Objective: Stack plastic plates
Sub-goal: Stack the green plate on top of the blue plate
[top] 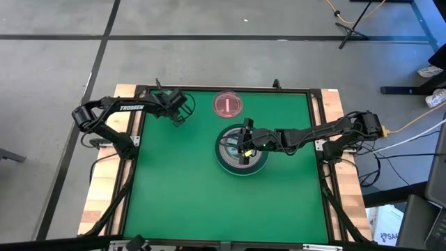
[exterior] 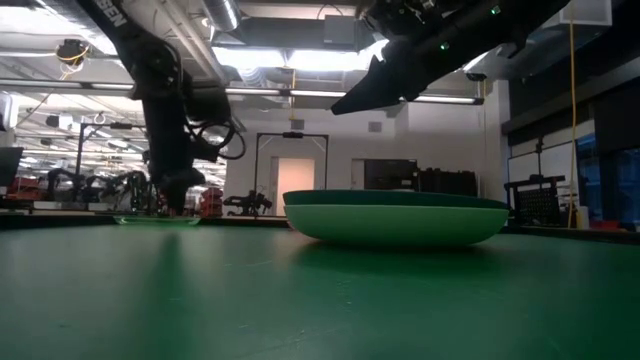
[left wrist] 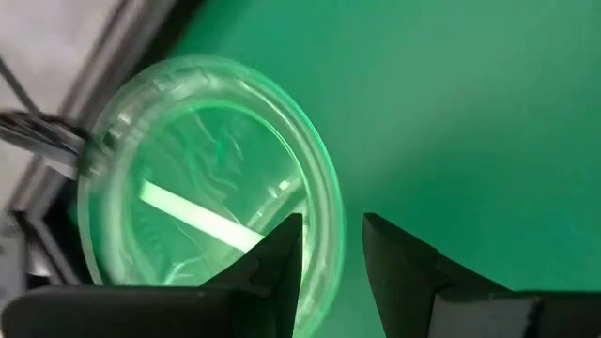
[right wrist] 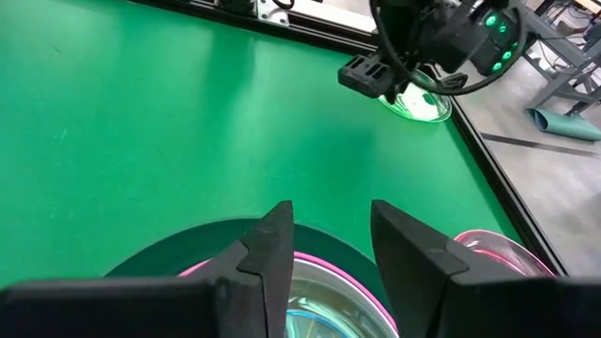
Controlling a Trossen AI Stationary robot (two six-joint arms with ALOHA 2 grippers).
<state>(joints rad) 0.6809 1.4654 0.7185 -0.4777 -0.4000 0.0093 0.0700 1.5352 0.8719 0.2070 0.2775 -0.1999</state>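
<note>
Under the left gripper (left wrist: pixel 331 253), translucent green plate (left wrist: pixel 211 178), bar-marked.

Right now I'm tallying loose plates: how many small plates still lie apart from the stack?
2: a small pink plate at the table's far edge, and a translucent green plate at the far left corner under the left gripper. Others may be hidden inside the stack.
</note>
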